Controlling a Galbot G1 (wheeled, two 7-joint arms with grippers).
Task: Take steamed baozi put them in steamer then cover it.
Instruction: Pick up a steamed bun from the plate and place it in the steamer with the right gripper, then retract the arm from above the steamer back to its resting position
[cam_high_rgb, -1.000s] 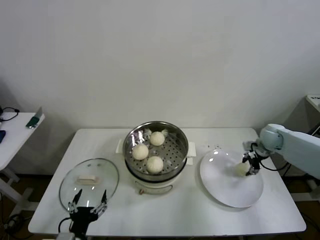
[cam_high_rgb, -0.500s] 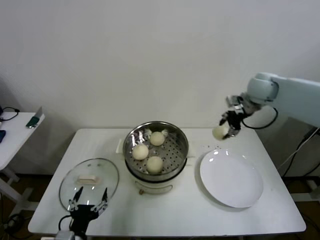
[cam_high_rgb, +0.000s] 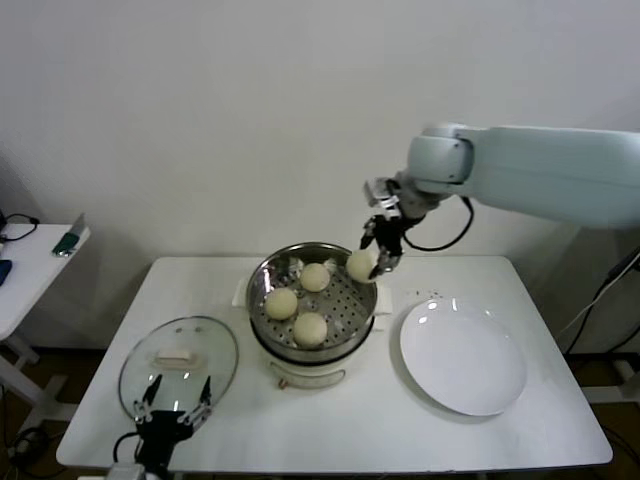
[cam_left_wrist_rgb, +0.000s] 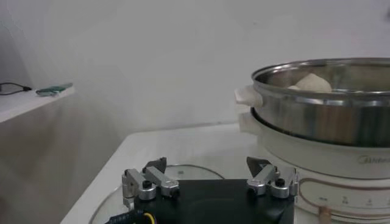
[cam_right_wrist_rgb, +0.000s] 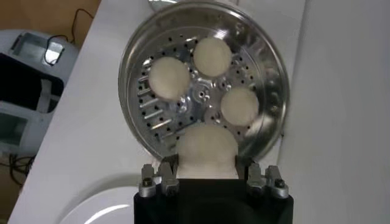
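With my right gripper (cam_high_rgb: 371, 262) clenched on baozi 4 (cam_high_rgb: 360, 265), I'd lower it into the steamer's (cam_high_rgb: 312, 290) vacant 3 o'clock spot, clear of the rim.

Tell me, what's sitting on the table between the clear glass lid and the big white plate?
The shiny round steel steamer on its white base stands between the clear glass lid and the flat white plate, holding three cream-white buns. The head view shows this.

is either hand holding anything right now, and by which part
The right hand holds a steamed baozi, pinched across its round sides, above the steamer's right rim. The left hand is open and empty near the cover.
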